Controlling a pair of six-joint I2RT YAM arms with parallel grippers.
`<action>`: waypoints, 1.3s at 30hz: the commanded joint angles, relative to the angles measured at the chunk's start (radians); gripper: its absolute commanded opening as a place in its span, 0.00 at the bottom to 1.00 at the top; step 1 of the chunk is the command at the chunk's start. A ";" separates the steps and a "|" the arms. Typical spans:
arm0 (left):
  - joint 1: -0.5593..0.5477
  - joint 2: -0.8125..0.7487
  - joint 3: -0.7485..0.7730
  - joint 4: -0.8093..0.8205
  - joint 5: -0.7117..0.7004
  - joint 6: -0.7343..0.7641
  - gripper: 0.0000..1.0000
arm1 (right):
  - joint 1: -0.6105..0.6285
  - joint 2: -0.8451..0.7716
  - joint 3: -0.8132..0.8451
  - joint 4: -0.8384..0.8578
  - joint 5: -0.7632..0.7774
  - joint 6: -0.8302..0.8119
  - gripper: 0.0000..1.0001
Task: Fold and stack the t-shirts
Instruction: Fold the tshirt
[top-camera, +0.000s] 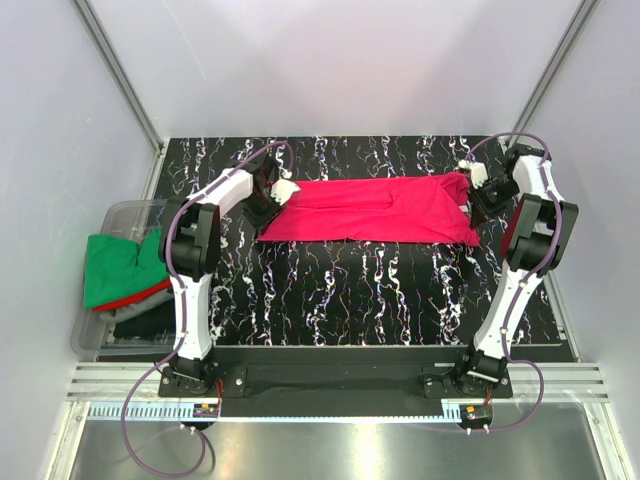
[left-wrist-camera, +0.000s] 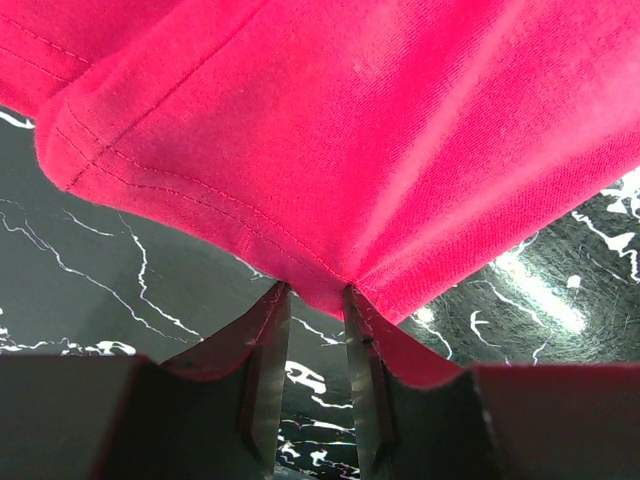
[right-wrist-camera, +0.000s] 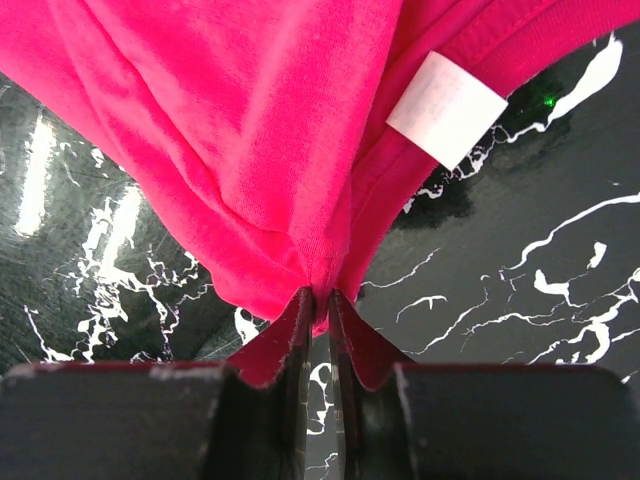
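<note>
The left arm and right arm are white and black with purple cables, and the left gripper and right gripper are dark grey.

I see open worktop nearer than the crimson t-shirt, clear bin of shirts blocking my left edge, enclosure walls behind

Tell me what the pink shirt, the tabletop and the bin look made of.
Shirt: soft matte knit, likely cotton; fine weave, stitched hems, folds. Tabletop: glossy marble-print sheet, maybe laminate; mirrors lights. Bin: clear plastic; see-through walls.
</note>
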 joint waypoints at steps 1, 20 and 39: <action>0.008 -0.062 -0.020 -0.005 -0.028 0.010 0.33 | -0.006 -0.002 -0.009 0.012 0.041 0.002 0.18; -0.089 -0.272 -0.193 -0.021 0.023 0.226 0.54 | -0.002 -0.175 0.157 0.003 -0.183 0.196 0.43; -0.095 -0.094 -0.067 -0.002 0.003 0.217 0.54 | 0.115 -0.239 0.080 0.046 -0.183 0.217 0.43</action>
